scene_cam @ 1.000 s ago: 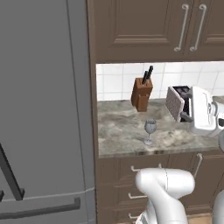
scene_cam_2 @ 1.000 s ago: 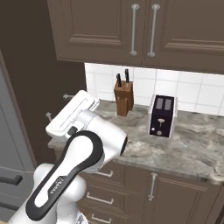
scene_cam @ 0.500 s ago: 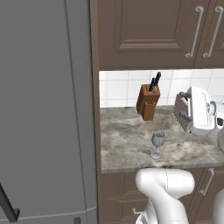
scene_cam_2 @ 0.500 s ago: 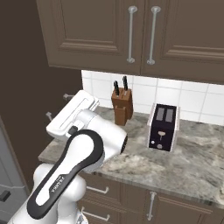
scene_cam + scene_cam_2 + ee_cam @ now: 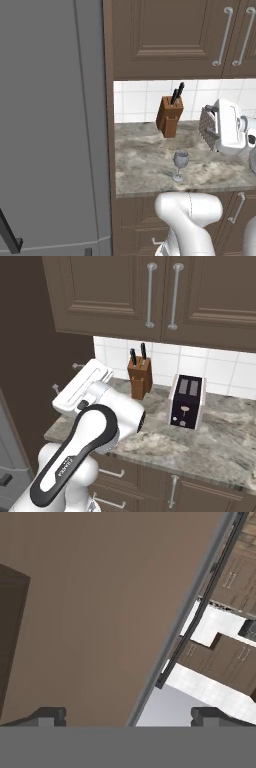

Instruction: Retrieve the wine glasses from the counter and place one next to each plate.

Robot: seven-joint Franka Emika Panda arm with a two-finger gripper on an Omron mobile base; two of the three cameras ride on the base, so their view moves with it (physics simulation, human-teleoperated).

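Observation:
One wine glass (image 5: 180, 165) stands upright near the front edge of the marbled counter (image 5: 142, 167), small, clear and grey-blue. My gripper (image 5: 209, 121) hangs above the counter to the glass's right and further back, well apart from it, pointing left. Its jaws are wide open with nothing between them. In the right base view the gripper (image 5: 66, 377) reaches toward the dark panel on the left, and my arm hides the glass. The hand view has both fingertips (image 5: 47, 714) spread apart before a brown panel. The plates are out of view.
A wooden knife block (image 5: 170, 116) stands at the back of the counter by the white tiles. A black toaster (image 5: 187, 402) sits to its right. A tall grey fridge (image 5: 50, 125) fills the left side. Brown wall cabinets (image 5: 150, 296) hang above.
The whole picture shifted over the first half second, so the base moved relative to the counter; since then it has held nearly still. The arm's pose and the open jaws are unchanged.

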